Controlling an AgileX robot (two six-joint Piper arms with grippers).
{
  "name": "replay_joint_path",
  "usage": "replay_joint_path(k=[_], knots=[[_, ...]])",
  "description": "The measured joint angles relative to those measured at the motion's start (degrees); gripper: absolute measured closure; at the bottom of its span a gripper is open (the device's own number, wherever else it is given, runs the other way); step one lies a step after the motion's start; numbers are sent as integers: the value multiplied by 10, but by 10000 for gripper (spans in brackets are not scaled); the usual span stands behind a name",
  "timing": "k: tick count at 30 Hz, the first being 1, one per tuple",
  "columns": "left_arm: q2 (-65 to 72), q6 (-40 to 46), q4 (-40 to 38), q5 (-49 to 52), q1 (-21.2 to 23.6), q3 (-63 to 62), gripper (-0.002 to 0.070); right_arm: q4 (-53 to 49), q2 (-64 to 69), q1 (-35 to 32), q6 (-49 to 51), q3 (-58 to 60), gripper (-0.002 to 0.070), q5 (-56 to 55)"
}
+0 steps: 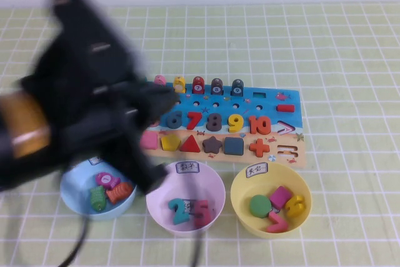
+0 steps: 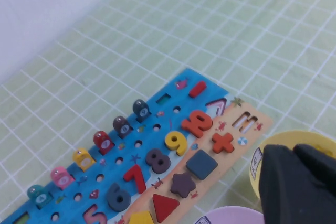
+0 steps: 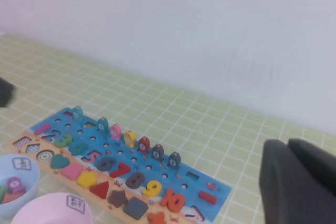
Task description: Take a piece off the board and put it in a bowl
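The board (image 1: pixel 275 101) lies across the middle of the table, blue above and tan below, with numbers and shape pieces on it. The magenta-purple piece (image 1: pixel 280 197) rests inside the yellow bowl (image 1: pixel 300 176), beside a green disc and two number pieces. My left gripper (image 1: pixel 157 97) is a blurred black mass raised over the board's left end. In the left wrist view this gripper (image 2: pixel 294 153) is shut with nothing in it. My right gripper (image 3: pixel 287 148) is shut and holds nothing, off to the right of the board (image 3: pixel 216 192).
A light blue bowl (image 1: pixel 72 195) and a pale pink bowl (image 1: pixel 159 182), each holding pieces, stand left of the yellow one along the near side. A pink square (image 1: pixel 149 140) and a dark blue square (image 1: pixel 234 146) sit in the board's tan strip. A white wall runs behind the table.
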Motion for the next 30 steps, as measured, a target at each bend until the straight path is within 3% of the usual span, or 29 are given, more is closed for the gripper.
replay_joint_path(k=[12,22,30], knots=[[-311,-176,78,5,0,197,677,20,0,0,0,50,694,-71],[-404,-200,83,108,0,215,677,49,0,0,0,72,694,-78],[-413,-201,72,94,0,241,677,62,0,0,0,75,694,-78]])
